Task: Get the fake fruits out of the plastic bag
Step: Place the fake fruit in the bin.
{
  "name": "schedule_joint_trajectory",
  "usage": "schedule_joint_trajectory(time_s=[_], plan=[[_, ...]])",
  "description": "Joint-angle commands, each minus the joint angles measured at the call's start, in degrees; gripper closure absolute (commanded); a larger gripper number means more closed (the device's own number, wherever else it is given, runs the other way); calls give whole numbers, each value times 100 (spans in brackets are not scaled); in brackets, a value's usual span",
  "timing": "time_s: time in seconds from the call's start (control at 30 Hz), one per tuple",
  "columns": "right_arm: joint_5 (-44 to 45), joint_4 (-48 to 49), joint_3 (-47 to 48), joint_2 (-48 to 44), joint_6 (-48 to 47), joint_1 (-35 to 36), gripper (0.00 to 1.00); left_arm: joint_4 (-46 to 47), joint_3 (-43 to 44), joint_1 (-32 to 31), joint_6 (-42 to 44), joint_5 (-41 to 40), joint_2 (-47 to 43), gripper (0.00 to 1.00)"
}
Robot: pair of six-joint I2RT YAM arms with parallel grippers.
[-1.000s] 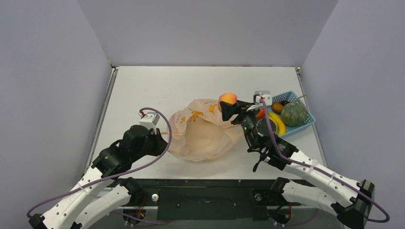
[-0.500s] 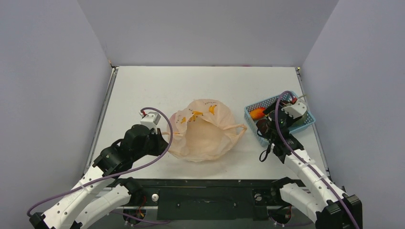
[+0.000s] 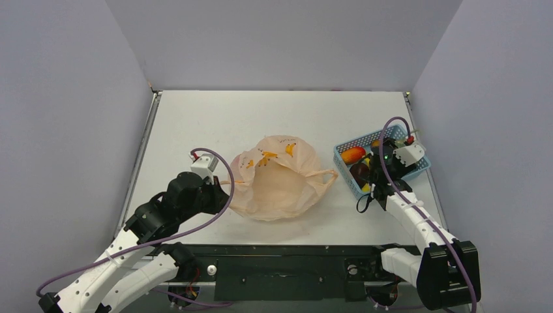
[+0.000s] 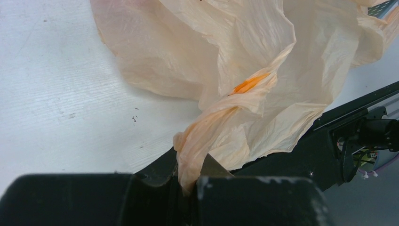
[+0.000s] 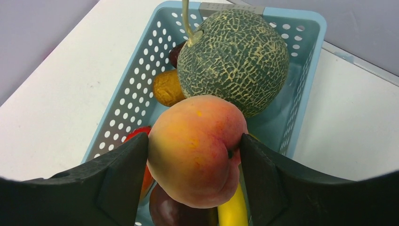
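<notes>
Plastic bag (image 3: 280,176) sits mid-worktop (image 3: 261,117), with the basket (image 3: 340,154) to its right near the right edge, apart from the bag body, one bag handle reaching toward it. Left tool (image 4: 190,188) is at the bag's near-left edge, pinched on a fold of it. Right tool (image 5: 195,155) is over the basket with the peach (image 5: 195,141) between its fingers; in the wrist view the melon (image 5: 235,56) is behind it at the basket's far end, the banana (image 5: 233,212) is under it, and the mango (image 3: 353,154) lies in the basket's left part.
</notes>
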Motion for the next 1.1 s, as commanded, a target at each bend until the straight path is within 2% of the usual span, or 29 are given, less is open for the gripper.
schedule_joint_trajectory(time_s=[0.0, 0.1, 0.17, 0.33, 0.43, 0.57, 0.83, 1.07], plan=[[-171, 159, 21, -12, 197, -176, 33, 210, 40, -39, 9, 4, -34, 100], [-349, 103, 98, -5, 129, -174, 21, 211, 45, -49, 19, 39, -7, 100], [-387, -8, 156, -60, 78, -168, 18, 217, 40, -82, 16, 45, 29, 100], [-353, -255, 247, -357, -123, -41, 16, 212, 45, -113, 24, 58, 117, 100], [-330, -315, 393, -647, -362, 347, 17, 217, 45, -144, 25, 93, 206, 100], [-376, -124, 623, -815, -991, 1216, 18, 208, 59, -209, 37, 100, 397, 100], [-1129, 325, 1165, -657, -2536, 3376, 20, 133, 93, -386, -8, -42, 667, 100], [-2635, 980, 1147, -443, -2479, 4307, 26, 64, 116, -568, -72, -253, 614, 100]])
